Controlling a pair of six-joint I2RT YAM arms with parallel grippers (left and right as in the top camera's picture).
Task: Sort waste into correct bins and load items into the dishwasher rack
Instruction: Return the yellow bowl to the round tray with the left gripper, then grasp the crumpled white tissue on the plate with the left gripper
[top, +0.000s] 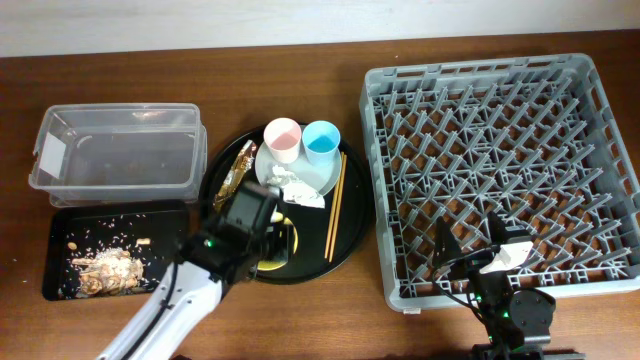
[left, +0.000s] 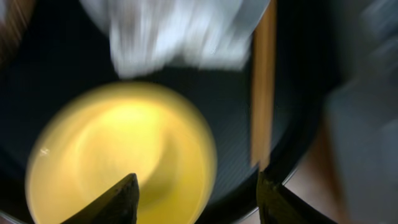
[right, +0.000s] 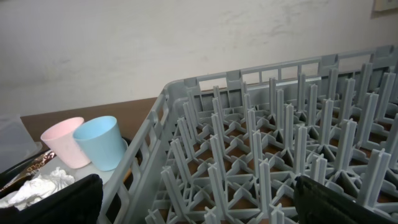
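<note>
My left gripper (left: 196, 199) is open above the yellow bowl (left: 124, 155) on the round black tray (top: 350, 240); the arm hides most of the bowl (top: 275, 262) from overhead. A pale plate (top: 320, 180) holds the pink cup (top: 282, 138), the blue cup (top: 321, 142) and the crumpled white napkin (top: 298, 188). The brown-gold wrapper (top: 232, 175) lies left of it, the chopsticks (top: 337, 203) right. The clear tub (top: 115, 148) and the flat black tray with food scraps (top: 105, 262) are at the left. My right gripper (right: 199, 202) is open and empty over the grey rack (top: 500, 170), at its front edge.
The wooden table edge runs along the back. The rack fills the right half. In the right wrist view the pink cup (right: 62, 140) and blue cup (right: 101, 142) stand left of the rack wall (right: 149, 155).
</note>
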